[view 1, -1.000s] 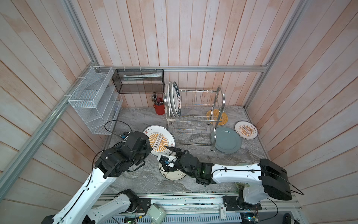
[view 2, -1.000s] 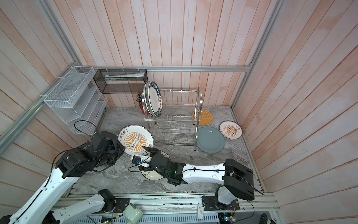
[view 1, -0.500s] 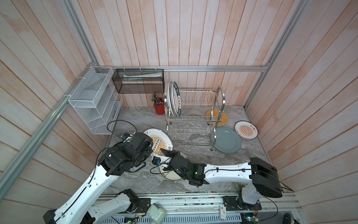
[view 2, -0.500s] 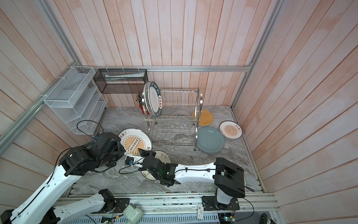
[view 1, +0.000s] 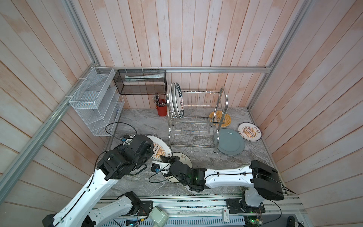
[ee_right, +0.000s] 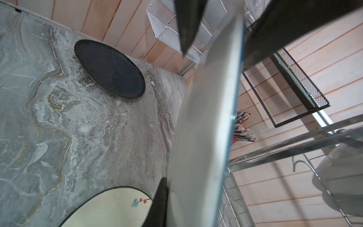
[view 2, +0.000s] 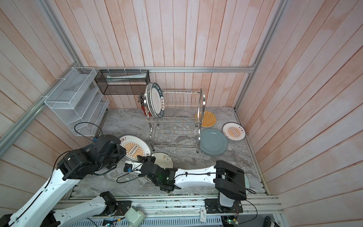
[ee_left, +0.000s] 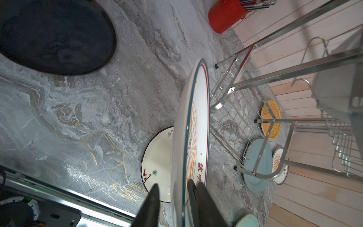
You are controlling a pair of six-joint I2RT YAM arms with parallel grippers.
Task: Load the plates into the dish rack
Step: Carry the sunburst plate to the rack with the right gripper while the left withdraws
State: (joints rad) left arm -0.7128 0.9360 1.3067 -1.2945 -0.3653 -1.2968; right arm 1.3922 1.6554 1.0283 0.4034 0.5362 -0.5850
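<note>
Left gripper (ee_left: 172,183): jaws stand apart, astride the rim of the sunburst plate (ee_left: 196,125). One finger (ee_left: 153,200) is clear of the pale underside and the other lies against the printed face, so it does not look clamped.
Right gripper (view 1: 166,158): closed on the opposite edge of the same plate. In the right wrist view one finger (ee_right: 162,196) presses the underside, and its partner is hidden behind the plate.
Sunburst plate: up on edge above the marble table (view 1: 141,121), between the two grippers and near the front-left foot of the dish rack (view 1: 196,118).
Step in hand: by the look of it a handover from left to right, with the weight on the right grip.
Dish rack: the racked plates (view 1: 175,100) stand upright at the left end of the upper tier. The prongs beside them and the lower tier look free.
Plates not yet loaded: cream floral plate (view 1: 183,157) flat under the right gripper; black plate (ee_left: 53,35); grey-blue plate (view 1: 230,141) by the rack's right foot; second sunburst plate (view 1: 249,131); orange lattice plate (view 1: 220,118) behind the rack.
Next move: the left arm should back straight off the rim without dragging it. The right should keep the plate on edge, line it up with a free slot and lower it between the prongs.
Risk: with one rim grip, a wide plate may pivot.
</note>
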